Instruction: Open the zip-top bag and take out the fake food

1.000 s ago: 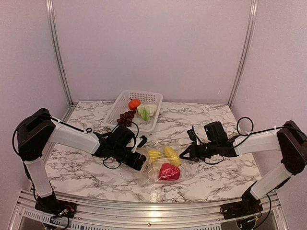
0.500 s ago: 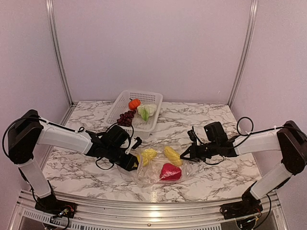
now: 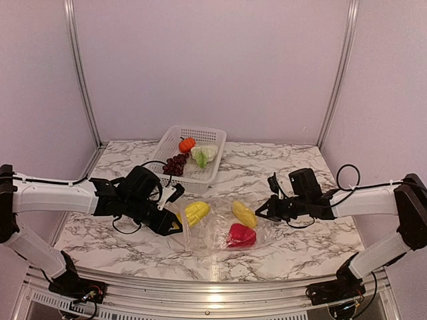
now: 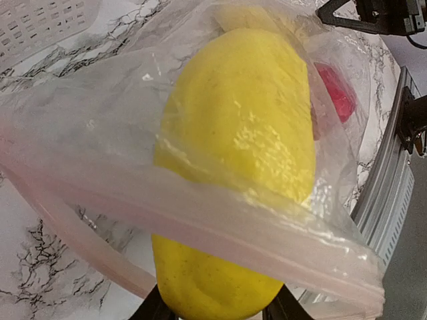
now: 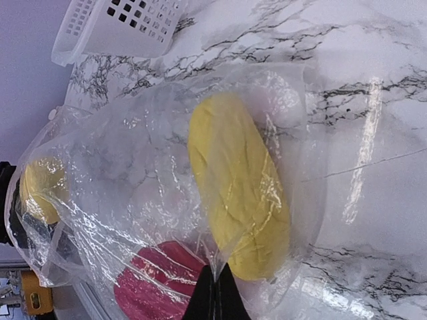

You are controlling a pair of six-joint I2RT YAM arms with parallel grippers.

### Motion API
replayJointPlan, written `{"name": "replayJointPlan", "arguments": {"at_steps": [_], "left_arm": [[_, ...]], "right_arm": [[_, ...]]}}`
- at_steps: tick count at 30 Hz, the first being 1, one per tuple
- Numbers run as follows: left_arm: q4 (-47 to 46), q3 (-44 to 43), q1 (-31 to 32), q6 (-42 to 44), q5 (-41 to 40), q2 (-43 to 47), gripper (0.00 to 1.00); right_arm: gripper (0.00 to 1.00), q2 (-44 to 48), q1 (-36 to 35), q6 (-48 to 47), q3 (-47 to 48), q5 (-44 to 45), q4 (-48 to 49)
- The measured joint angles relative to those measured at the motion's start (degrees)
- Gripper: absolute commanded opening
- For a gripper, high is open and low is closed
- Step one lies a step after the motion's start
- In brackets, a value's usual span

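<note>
Bag's place: the zip-top bag (image 3: 212, 235) lies flat on the marble table (image 3: 300, 167), at about 6 o'clock from the table's middle, between the two grippers.
Bag's heading: its long axis runs from 9 to 3 o'clock in the top view. The mouth, edged by the zip strip (image 4: 220, 230), faces 9 o'clock and gapes.
Left pincer: the left gripper (image 3: 175, 220) is clamped on the near end of a yellow piece (image 3: 197, 212) that sticks half out of the mouth, with the strip lying across its middle.
Yellow piece's heading: long axis roughly 8 to 2 o'clock, held end at 8.
Right pincer: the right gripper (image 5: 213, 293) has its fingers together, pinching the bag's film at the 3 o'clock edge.
Inside: a second yellow piece (image 3: 244, 213) and a red strawberry-like piece (image 3: 240, 235).
Already out: orange fruit (image 3: 187, 144), cabbage (image 3: 204, 155) and grapes (image 3: 175, 164), at the white perforated basket (image 3: 200, 133) at 11 o'clock.
Handling: the film looks thin, light and slippery, and is likely to drag along with the food unless pinned. It is best held at the strip or an edge. The pieces look rigid and smooth, so grip them across the narrow width.
</note>
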State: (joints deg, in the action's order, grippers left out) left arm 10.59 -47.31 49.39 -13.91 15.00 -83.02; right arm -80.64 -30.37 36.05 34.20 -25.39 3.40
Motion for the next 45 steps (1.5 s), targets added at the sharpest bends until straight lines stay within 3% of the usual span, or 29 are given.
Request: {"name": "replayJointPlan", "arguments": {"at_steps": [11,17,20,31,38,45], "left_arm": [[5.8,6.6,-3.1,-1.0,0.2,10.3,0.29],[6.0,8.1,-8.9,-2.8,2.9,17.2,0.29],[6.0,6.1,-12.5,-3.7,3.7,16.3,0.30],[6.4,-19.6,-20.7,-5.2,1.7,-5.4,0.30],[8.8,-37.0,-22.5,-5.0,0.4,-21.0,0.31],[10.4,-45.9,-22.6,-7.0,1.4,-31.7,0.34]], "right_arm": [[0.00,4.6,4.0,1.7,-3.5,3.5,0.1],[0.00,4.7,4.5,1.7,-3.7,3.4,0.1],[0.00,4.7,4.5,1.7,-3.7,3.3,0.0],[0.00,4.7,4.5,1.6,-3.7,2.9,0.0],[0.00,4.7,4.5,1.6,-3.7,2.6,0.0],[0.00,3.9,4.5,1.4,-3.1,2.4,-0.5]]}}
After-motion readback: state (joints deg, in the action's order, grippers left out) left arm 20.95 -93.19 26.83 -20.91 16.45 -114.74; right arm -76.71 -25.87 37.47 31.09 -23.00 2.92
